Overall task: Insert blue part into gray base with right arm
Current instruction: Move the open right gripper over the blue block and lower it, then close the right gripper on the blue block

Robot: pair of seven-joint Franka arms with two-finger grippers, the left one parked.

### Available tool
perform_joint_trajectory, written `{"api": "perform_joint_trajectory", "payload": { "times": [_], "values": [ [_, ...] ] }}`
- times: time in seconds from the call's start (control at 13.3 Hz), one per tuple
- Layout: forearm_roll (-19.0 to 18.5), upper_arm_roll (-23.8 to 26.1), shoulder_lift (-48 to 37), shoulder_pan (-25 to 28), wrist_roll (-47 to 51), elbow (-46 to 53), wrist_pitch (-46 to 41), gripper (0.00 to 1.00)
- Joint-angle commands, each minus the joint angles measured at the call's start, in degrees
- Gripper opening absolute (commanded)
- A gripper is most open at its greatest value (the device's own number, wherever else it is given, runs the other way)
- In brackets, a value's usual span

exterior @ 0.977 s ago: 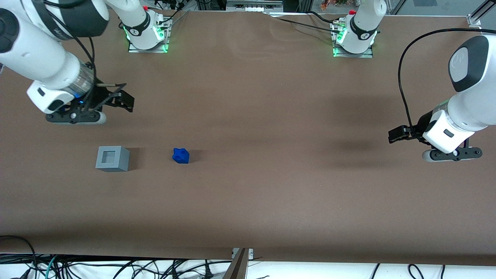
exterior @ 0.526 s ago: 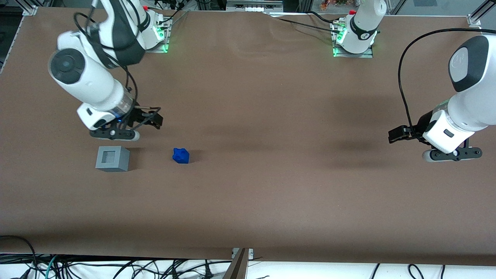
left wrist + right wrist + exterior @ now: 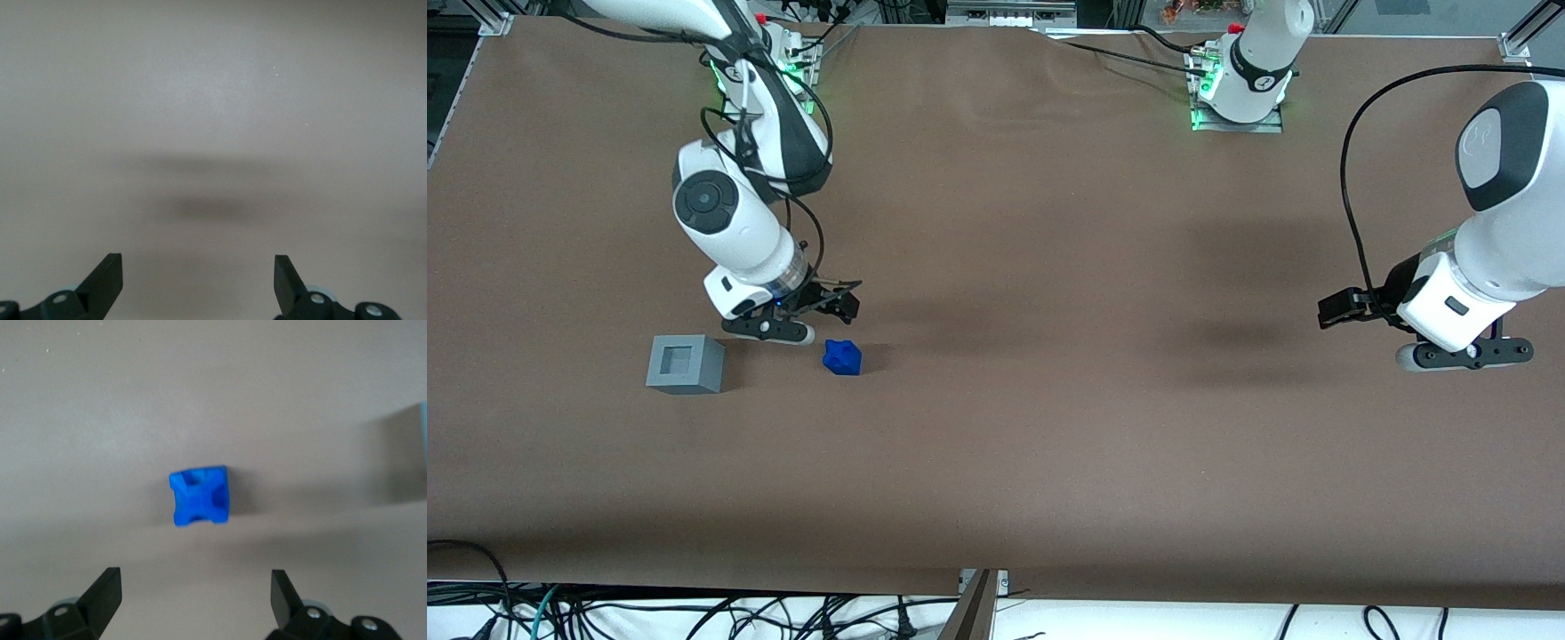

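The blue part lies on the brown table, beside the gray base, which stands with its square recess facing up. My right arm's gripper hovers well above the table, a little farther from the front camera than the blue part. Its fingers are open and hold nothing. In the right wrist view the blue part lies ahead of the open gripper, apart from both fingertips. A sliver of the gray base shows at that view's edge.
The two arm mounts with green lights stand at the table's edge farthest from the front camera. Cables hang below the table's near edge.
My right arm has swung from the working arm's end of the table toward the blue part and come lower. Its gripper is still well above the blue part. The blue part and gray base have not moved.
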Motion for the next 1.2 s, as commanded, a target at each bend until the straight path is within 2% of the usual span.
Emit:
{"api": "perform_joint_trajectory", "payload": {
  "times": [0.0, 0.15, 0.45, 0.75, 0.83, 1.05, 1.13],
  "values": [
    [-0.3, -0.1, 4.1, 0.3, 0.7, 0.7, 6.0, 0.99],
    [-0.5, -0.3, 6.2, 1.0, 0.6, 0.8, 8.9, 0.99],
    [-4.1, -0.5, 9.1, 0.7, 0.6, 1.6, 11.7, 0.98],
    [-4.6, -0.6, 10.6, 0.6, 0.1, 3.2, 12.4, 0.96],
    [-4.6, -0.6, 11.0, 0.6, 0.3, 3.2, 12.4, 0.92],
    [-4.8, -0.6, 11.1, 0.6, 0.6, 3.1, 12.4, 0.71],
    [-4.9, -0.6, 11.1, 0.6, 0.5, 3.1, 12.4, 0.53]
  ]
}}
